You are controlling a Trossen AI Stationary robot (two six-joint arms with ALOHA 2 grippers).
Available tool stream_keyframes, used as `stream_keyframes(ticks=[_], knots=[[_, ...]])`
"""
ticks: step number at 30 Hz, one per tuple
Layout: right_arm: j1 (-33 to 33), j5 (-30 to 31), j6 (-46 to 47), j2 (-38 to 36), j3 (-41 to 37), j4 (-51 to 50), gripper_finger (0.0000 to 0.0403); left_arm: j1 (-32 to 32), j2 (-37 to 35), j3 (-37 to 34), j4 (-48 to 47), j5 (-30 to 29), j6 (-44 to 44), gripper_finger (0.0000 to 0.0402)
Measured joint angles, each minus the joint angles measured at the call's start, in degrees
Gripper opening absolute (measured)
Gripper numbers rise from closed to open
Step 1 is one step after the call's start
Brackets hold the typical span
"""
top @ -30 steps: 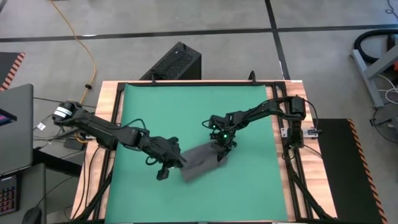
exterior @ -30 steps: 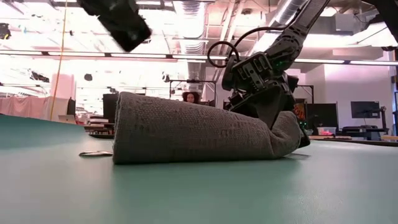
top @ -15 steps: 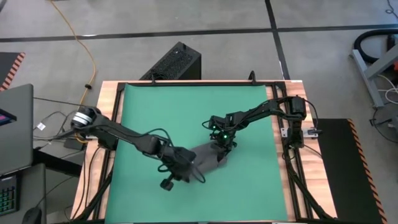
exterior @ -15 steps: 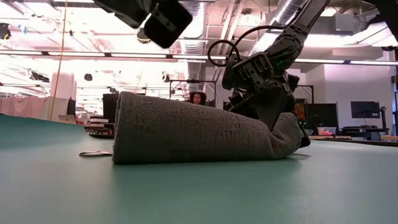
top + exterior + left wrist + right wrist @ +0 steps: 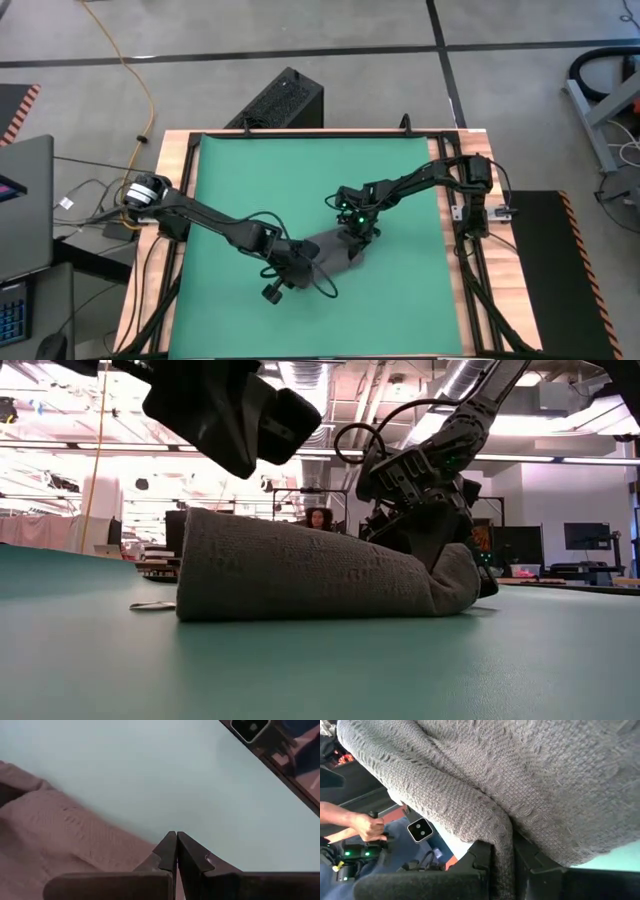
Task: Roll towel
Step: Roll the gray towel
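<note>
Now rolled towel (image 5: pixel 310 575) on green mat (image 5: pixel 300 180), right hand (image 5: pixel 357 238) pinching its end, left hand (image 5: pixel 176 851) pressed together above it.

Rolled dark grey cloth towel (image 5: pixel 330 250) lying on green mat (image 5: pixel 300 180), left gripper (image 5: pixel 292 270) above one end, right gripper (image 5: pixel 357 238) at the other.
</note>
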Motion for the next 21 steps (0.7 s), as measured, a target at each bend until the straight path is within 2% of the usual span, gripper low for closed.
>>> stream_keyframes(ticks=[6, 14, 21], knots=[[0.44, 0.44, 0.98, 0.00, -0.01, 1.02, 0.0053, -2.05, 1.22, 0.01, 0.07, -8.16, 1.01, 0.0000], [1.10, 0.63, 2.18, 0.00, 0.01, 1.62, 0.0053, -2.18, 2.92, 0.00, -2.26, -8.56, -0.13, 0.0000], [1.09, 0.72, 2.33, 0.00, 0.01, 1.69, 0.0053, -1.05, 2.95, -0.04, -3.62, -11.23, -0.61, 0.0000]])
